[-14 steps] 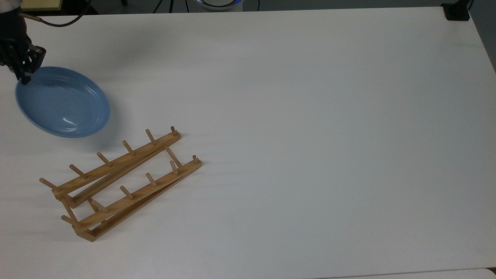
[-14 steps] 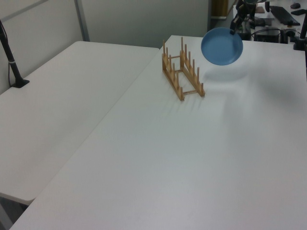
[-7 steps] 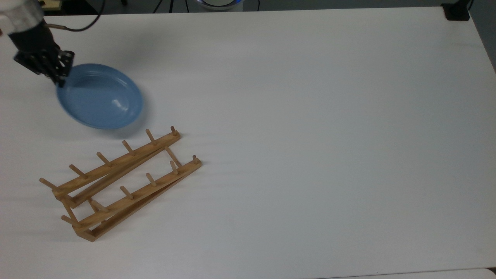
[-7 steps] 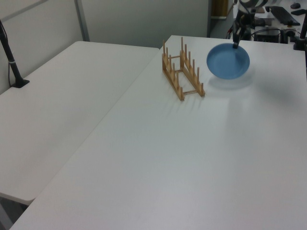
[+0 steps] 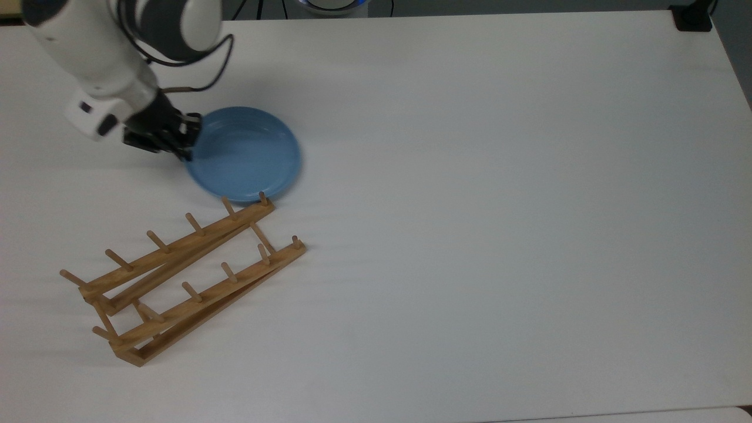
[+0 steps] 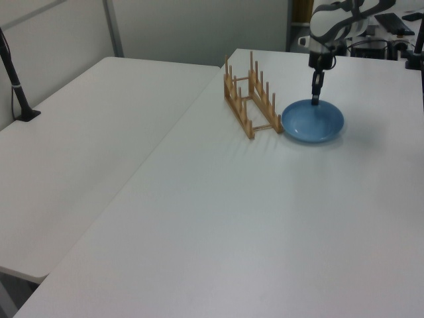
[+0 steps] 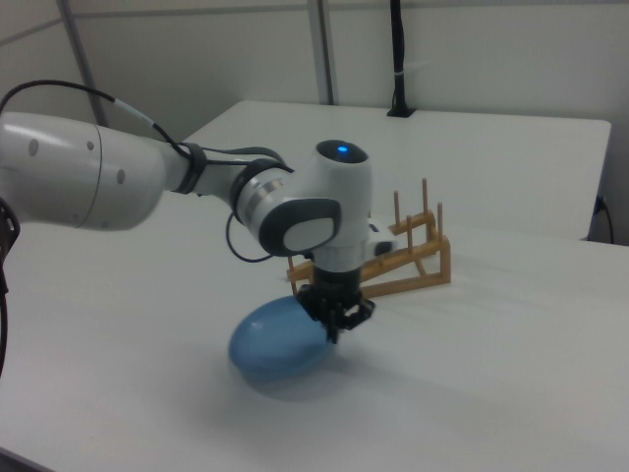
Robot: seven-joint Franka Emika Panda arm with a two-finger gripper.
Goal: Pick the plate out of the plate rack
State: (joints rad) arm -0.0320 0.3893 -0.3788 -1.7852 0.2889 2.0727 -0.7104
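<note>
— Where is the plate (image 5: 245, 154) right now?

— Out of the plate rack (image 5: 182, 276), low over the white table (image 5: 499, 205) and roughly level. In the top view it sits just beyond the rack's right end, its near rim overlapping the tips of the last pegs on the far rail. In the left view it lies just to the right of the rack's near end.

— And the gripper (image 5: 185, 154)?

— Its fingers are pinched on the plate's rim, on the top view's left side of the plate. In the right view the gripper (image 7: 337, 332) points straight down, gripping the rim on the plate's right edge, with the rack behind it.

— Is the plate touching the table?

— I cannot tell; the right view shows a shadow under the plate (image 7: 278, 339), but the underside is not clear.

— How does the rack stand?

— Upright on the table, slanted across the top view's lower left, every slot between the pegs free.
</note>
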